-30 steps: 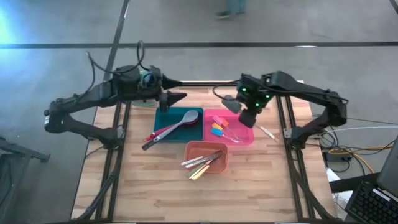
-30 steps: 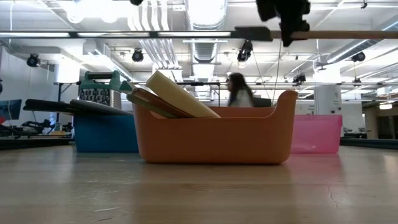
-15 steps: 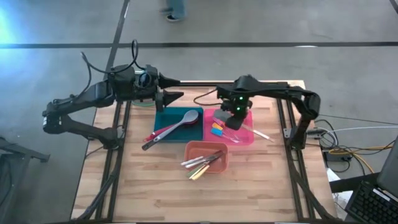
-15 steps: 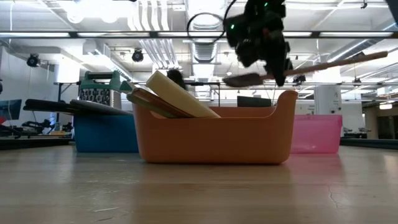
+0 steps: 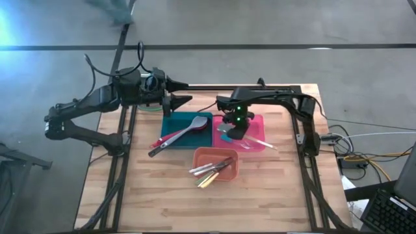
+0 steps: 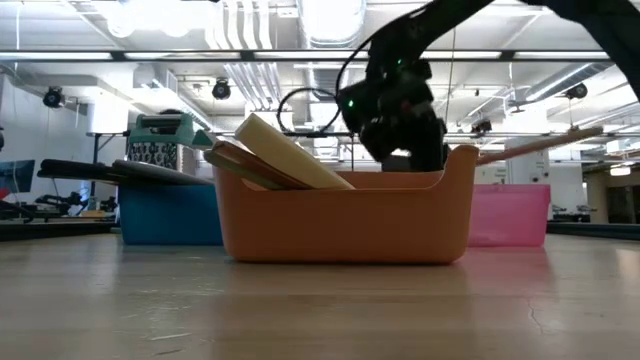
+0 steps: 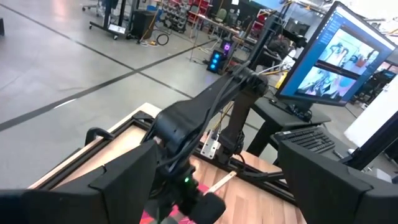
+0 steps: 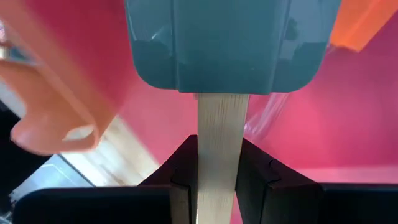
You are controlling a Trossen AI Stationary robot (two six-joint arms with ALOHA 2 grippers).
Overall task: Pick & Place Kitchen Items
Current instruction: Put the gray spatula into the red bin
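Note:
My right gripper [image 5: 233, 127] is low over the pink tray [image 5: 259, 144], shut on a spatula with a grey-blue head [image 8: 230, 43] and a pale wooden handle [image 5: 263, 142]. In the low view the handle [image 6: 540, 146] slants up to the right behind the orange tray [image 6: 345, 215]. Other small spatulas lie in the pink tray, one with an orange head [image 8: 50, 93]. My left gripper [image 5: 184, 101] is open and empty above the blue tray's far edge. The blue tray [image 5: 170, 123] holds a grey spoon [image 5: 192, 127] with red and black utensils. The orange tray [image 5: 214, 155] holds several knives. My right gripper pinches the spatula's wooden handle [image 8: 222, 155] between its two fingers, close behind the head. The head sticks out past the fingertips over the pink tray's floor. The handle's free end [image 5: 272, 145] reaches out toward the table's right. Whether the head touches the tray, I cannot tell.
A metal grater with a teal top [image 6: 165, 125] stands behind the blue tray near my left gripper. Bare wooden table [image 5: 162, 195] lies toward the near edge and the left. Desks and monitors show in the room beyond the table.
My right gripper has gone toward the table's left and down, from beside the pink tray's far right to low over the tray. The spatula has come with it, dropped from high and level, and now slants with its head down in the tray.

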